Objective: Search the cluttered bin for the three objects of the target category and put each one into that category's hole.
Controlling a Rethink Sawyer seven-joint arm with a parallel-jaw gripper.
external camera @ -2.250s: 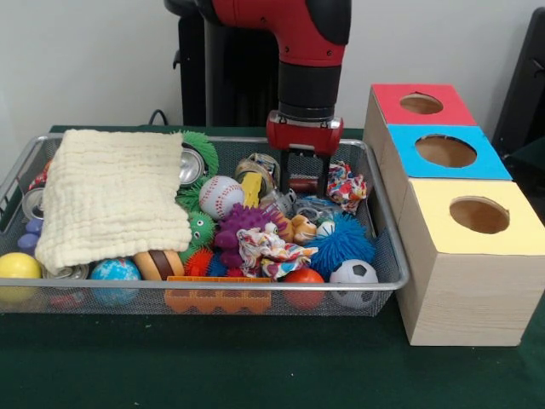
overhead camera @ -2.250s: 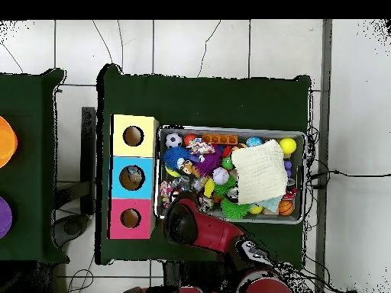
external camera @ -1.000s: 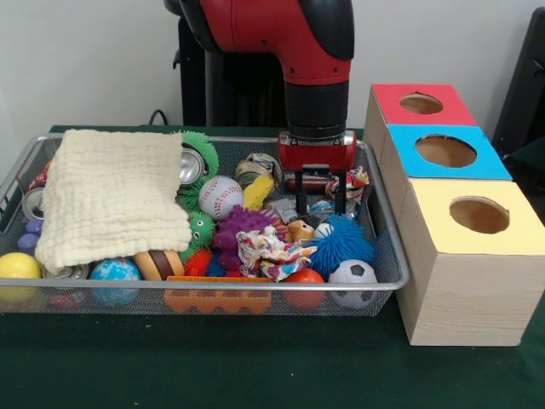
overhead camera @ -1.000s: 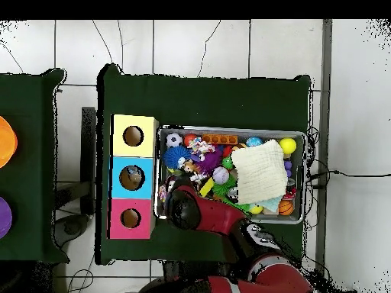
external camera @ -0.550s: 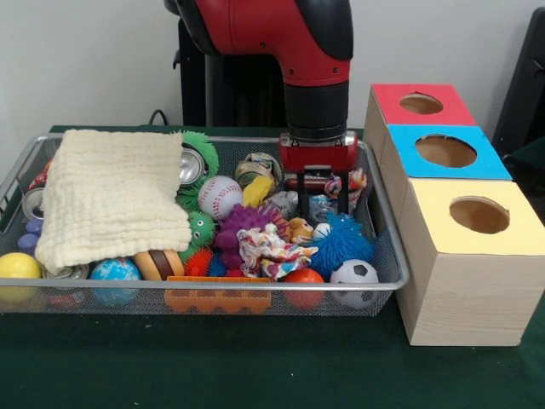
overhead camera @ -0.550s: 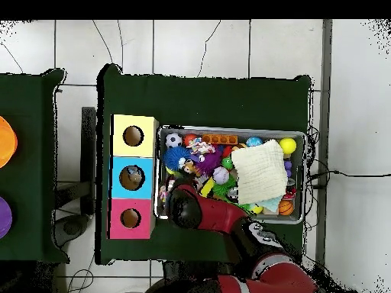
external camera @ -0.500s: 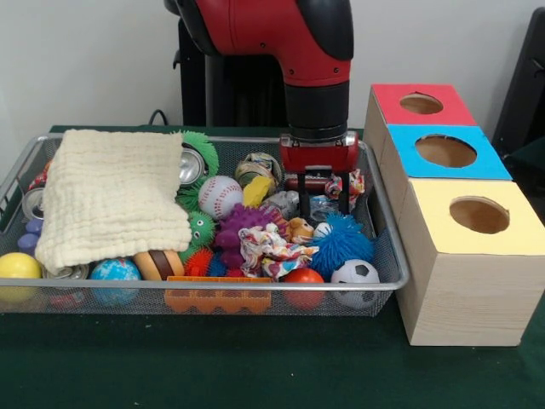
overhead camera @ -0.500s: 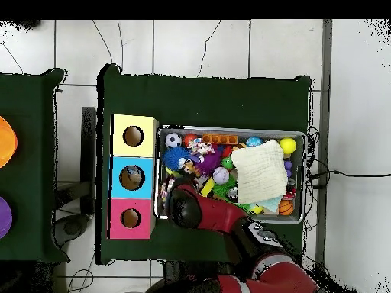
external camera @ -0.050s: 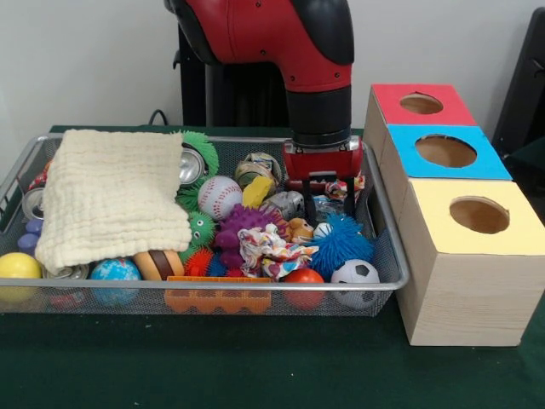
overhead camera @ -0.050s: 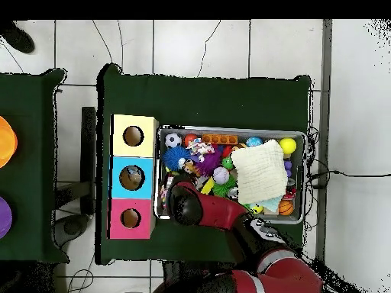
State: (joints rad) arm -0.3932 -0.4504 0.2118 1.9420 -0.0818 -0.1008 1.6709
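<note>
While no writing is legible, the hand (external camera @ -0.050s: 330, 201) hangs spread open over the bin (external camera @ -0.050s: 387, 247).

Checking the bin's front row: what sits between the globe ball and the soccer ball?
In the front view, between the globe ball and the soccer ball lie a burger-like toy, an orange block and an orange-red ball.

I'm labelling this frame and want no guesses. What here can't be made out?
- Under the cloth: hidden in both views.
- Hole insides of the boxes: too dark.
</note>
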